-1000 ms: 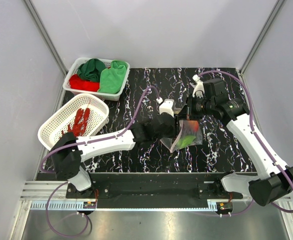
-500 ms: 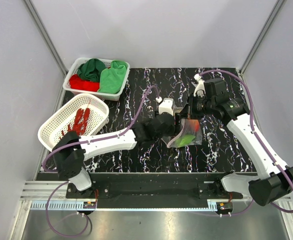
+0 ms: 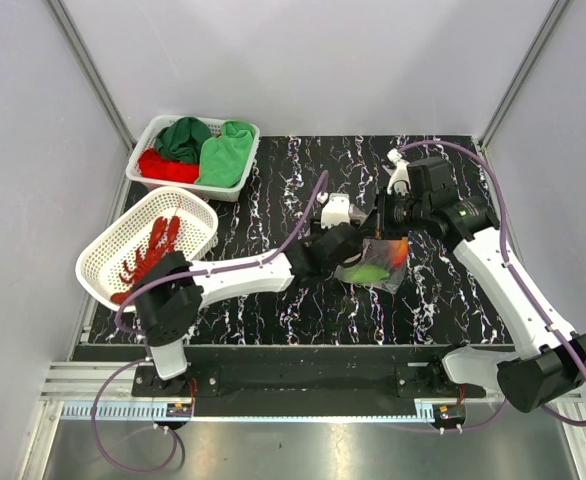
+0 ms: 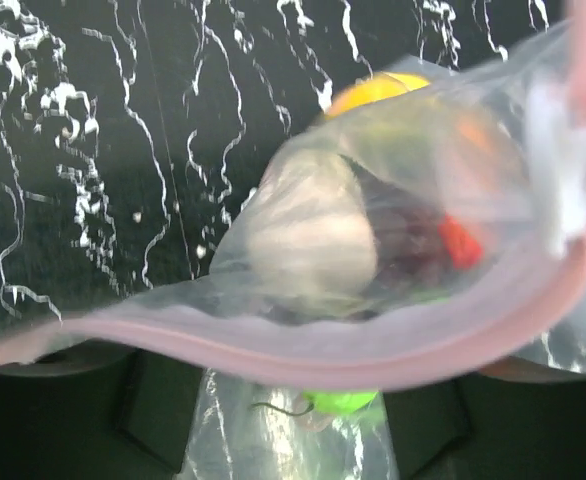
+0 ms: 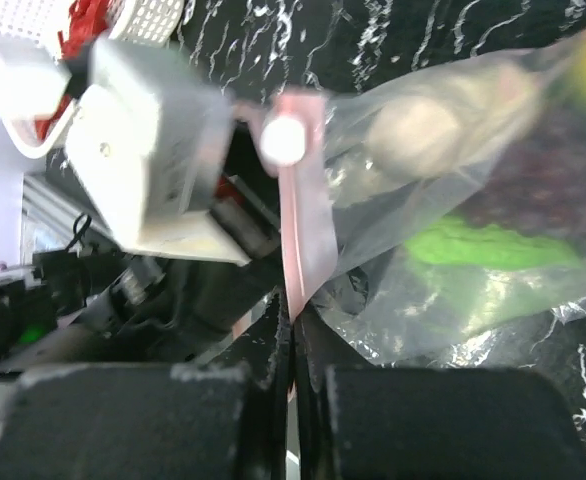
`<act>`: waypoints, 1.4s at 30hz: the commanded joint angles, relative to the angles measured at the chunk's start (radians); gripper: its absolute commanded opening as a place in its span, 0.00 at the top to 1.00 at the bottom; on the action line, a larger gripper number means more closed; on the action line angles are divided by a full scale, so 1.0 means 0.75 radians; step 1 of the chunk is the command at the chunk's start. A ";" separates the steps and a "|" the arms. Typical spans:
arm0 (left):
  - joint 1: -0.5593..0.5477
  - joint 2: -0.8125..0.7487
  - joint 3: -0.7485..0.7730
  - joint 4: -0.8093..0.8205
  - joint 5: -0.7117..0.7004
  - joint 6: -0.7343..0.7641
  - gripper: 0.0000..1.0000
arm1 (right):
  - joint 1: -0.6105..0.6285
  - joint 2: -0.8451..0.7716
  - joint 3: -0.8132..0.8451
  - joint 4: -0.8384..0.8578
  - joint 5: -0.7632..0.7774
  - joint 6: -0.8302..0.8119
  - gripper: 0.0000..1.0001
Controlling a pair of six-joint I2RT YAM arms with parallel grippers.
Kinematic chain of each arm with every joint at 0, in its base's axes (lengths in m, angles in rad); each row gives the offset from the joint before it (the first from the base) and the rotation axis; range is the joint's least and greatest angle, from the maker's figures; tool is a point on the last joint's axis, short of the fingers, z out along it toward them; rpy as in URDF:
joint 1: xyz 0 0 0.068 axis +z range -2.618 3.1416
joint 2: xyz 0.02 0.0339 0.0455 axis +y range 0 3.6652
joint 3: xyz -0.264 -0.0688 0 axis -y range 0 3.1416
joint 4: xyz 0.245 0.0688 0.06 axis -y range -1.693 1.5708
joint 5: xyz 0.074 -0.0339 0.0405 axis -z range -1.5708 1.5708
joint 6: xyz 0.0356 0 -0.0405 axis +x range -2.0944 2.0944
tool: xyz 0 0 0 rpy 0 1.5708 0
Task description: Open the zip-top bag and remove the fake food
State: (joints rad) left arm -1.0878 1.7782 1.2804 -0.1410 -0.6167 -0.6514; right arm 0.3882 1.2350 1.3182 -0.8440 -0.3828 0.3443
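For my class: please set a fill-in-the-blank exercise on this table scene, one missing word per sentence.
1. The red lobster lies in a white ____.
2. The bag has a ____ zip strip.
3. The folded cloths in the far basket are green and ____.
Missing words: basket; pink; red.

Both arms stretched inward, left gripper (image 3: 350,250) beside right gripper (image 3: 377,232), right one pinched closed.
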 commanded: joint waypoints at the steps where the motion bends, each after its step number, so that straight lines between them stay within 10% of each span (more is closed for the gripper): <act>1: -0.006 -0.029 0.062 0.041 0.079 0.032 0.43 | 0.031 -0.037 0.026 0.015 -0.095 0.005 1.00; 9: 0.015 -0.246 -0.141 0.196 0.433 -0.076 0.65 | 0.031 0.000 0.057 0.009 -0.075 0.001 1.00; 17: 0.053 -0.215 -0.128 0.319 0.587 -0.105 0.55 | 0.031 -0.008 0.057 0.000 -0.072 0.011 1.00; 27: 0.049 -0.162 -0.136 0.431 0.348 0.144 0.35 | 0.031 -0.006 0.061 -0.002 -0.093 0.005 1.00; 42: 0.055 0.028 -0.053 0.317 0.117 0.196 0.34 | 0.031 -0.004 0.059 0.000 -0.111 0.001 1.00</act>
State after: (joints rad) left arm -1.0424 1.7660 1.1992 0.0689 -0.4408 -0.5270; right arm 0.3893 1.2427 1.3201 -0.8799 -0.3649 0.3302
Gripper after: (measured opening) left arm 0.654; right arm 0.010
